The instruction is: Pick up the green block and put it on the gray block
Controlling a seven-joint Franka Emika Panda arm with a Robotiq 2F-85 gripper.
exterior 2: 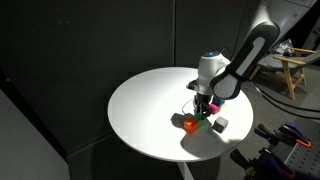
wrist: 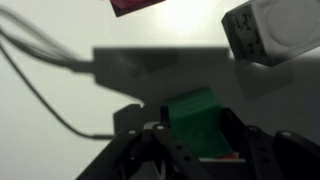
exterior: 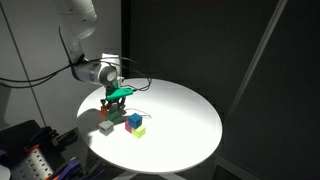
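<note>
**Wrist view:** gripper point(wrist: 198, 142) is clamped on the green block point(wrist: 198, 110), w/ a finger on each side and the block filling the gap. Gray block point(wrist: 270, 30) lies ahead of the gripper and off to one side, not touching it. Magenta block point(wrist: 140, 5) is also ahead, cut by the frame edge. Count here: 1 green, 1 gray, 1 magenta.

**Ext. view:** gripper point(exterior: 119, 96) holds green, still on the table point(exterior: 180, 110). Gray point(exterior: 106, 127) is a little aside, near. A few other cubes sit close by, incl. 1 blue point(exterior: 133, 121) and 1 lime point(exterior: 138, 130). Too small for a firm total.

**Ext. view:** gripper point(exterior 2: 205, 104) hangs over the cluster, w/ gray point(exterior 2: 221, 123) just beside and below. 1 orange-red cube point(exterior 2: 189, 124) is on the opposite side.

**Handling (judgement):** green is prob. light and stiff, not fragile, w/ smooth faces. Grip two opposite flat faces, centred, leaving the bottom face free. An off-centre pinch could let it twist.
</note>
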